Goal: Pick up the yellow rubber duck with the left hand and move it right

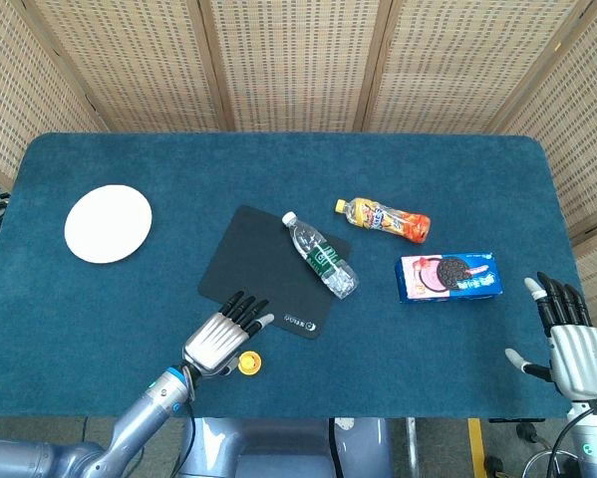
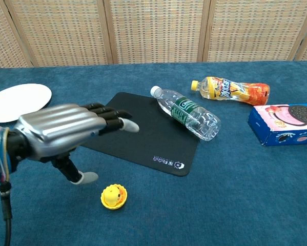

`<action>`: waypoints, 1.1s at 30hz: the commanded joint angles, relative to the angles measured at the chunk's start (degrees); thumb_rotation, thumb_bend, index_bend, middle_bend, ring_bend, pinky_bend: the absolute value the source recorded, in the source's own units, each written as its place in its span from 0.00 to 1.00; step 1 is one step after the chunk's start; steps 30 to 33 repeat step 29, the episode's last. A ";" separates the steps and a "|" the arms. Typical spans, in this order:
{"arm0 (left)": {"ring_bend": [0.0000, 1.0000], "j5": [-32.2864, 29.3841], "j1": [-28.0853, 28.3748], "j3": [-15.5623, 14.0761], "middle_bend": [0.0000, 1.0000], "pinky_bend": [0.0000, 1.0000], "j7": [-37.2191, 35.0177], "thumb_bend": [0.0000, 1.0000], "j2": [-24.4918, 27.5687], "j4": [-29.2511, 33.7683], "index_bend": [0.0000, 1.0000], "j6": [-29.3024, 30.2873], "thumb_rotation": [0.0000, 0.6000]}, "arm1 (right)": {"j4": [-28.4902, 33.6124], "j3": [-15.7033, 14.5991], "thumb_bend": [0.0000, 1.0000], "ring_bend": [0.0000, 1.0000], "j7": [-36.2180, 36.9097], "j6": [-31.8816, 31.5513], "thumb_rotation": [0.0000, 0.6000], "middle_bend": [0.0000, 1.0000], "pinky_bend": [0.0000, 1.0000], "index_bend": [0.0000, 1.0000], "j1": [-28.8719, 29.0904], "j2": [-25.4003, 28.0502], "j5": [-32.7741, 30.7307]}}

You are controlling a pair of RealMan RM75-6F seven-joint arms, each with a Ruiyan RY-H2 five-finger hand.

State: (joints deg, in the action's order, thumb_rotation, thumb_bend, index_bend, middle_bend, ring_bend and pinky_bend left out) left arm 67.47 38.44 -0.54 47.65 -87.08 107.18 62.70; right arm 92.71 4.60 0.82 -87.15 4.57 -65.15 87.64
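The left hand (image 2: 61, 130) hovers above the blue table (image 1: 129, 309) with its fingers stretched out and apart, holding nothing, its fingertips reaching over the near edge of the black mat (image 2: 143, 133). The yellow rubber duck (image 2: 114, 197) lies tipped on the cloth just right of the hand's thumb, apart from it. On the mat's far corner rests a clear water bottle (image 2: 186, 113). At the table's right edge, the right hand (image 1: 569, 344) is spread and empty.

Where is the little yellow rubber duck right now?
The yellow rubber duck lies free on the blue cloth near the front edge, just right of the left hand and in front of the black mat.
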 commanded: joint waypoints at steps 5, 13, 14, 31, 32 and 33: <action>0.00 8.58 -10.78 -3.42 0.00 0.00 -7.90 0.27 11.93 3.18 0.00 16.10 1.00 | 0.11 -0.36 0.00 0.00 -1.71 0.14 1.00 0.00 0.01 0.03 0.12 -0.60 0.51; 0.00 10.82 -20.22 -6.88 0.00 0.00 -14.16 0.26 18.36 3.17 0.00 25.63 1.00 | 0.25 -0.85 0.00 0.00 -3.69 0.17 1.00 0.00 0.01 0.03 0.18 -1.29 1.23; 0.00 10.99 -21.01 -7.11 0.00 0.00 -14.79 0.26 18.98 3.15 0.00 26.24 1.00 | 0.28 -0.92 0.00 0.00 -3.88 0.13 1.00 0.00 0.01 0.03 0.17 -1.33 1.36; 0.00 15.19 -28.68 -7.80 0.00 0.00 -22.02 0.26 21.86 -1.45 0.00 31.75 1.00 | 0.88 -1.66 0.00 0.00 -5.34 -0.58 1.00 0.00 0.01 0.03 0.11 -1.76 3.37; 0.00 15.19 -28.68 -7.80 0.00 0.00 -22.02 0.26 21.86 -1.45 0.00 31.75 1.00 | 0.88 -1.66 0.00 0.00 -5.34 -0.58 1.00 0.00 0.01 0.03 0.11 -1.76 3.37; 0.00 15.19 -28.68 -7.80 0.00 0.00 -22.02 0.26 21.86 -1.45 0.00 31.75 1.00 | 0.88 -1.66 0.00 0.00 -5.34 -0.58 1.00 0.00 0.01 0.03 0.11 -1.76 3.37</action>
